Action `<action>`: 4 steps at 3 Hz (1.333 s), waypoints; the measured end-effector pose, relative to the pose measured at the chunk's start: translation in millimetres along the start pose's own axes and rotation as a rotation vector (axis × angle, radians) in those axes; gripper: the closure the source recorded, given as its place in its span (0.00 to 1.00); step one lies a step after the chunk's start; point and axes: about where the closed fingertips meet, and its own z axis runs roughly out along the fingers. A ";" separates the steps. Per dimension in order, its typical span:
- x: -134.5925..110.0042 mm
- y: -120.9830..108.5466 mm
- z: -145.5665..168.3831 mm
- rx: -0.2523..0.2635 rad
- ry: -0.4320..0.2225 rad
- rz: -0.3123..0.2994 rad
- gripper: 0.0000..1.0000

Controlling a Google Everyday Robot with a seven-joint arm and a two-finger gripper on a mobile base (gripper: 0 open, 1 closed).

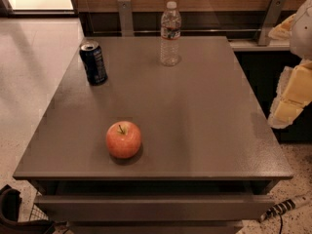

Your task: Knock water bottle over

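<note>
The water bottle (170, 33) is a slim clear ribbed bottle with a white cap and a narrow label band. It stands upright near the back edge of the grey table (195, 111), right of centre. My gripper (287, 104), white and pale yellow, hangs at the right edge of the view, beyond the table's right side. It is far from the bottle, to the bottle's right and nearer the front, and touches nothing.
A dark blue soda can (93, 63) stands upright at the back left of the table. A red apple (123, 139) lies near the front, left of centre. A wooden wall with metal brackets (125, 16) runs behind the table.
</note>
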 end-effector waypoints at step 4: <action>1.5 -87.2 24.8 0.171 -0.363 0.261 0.00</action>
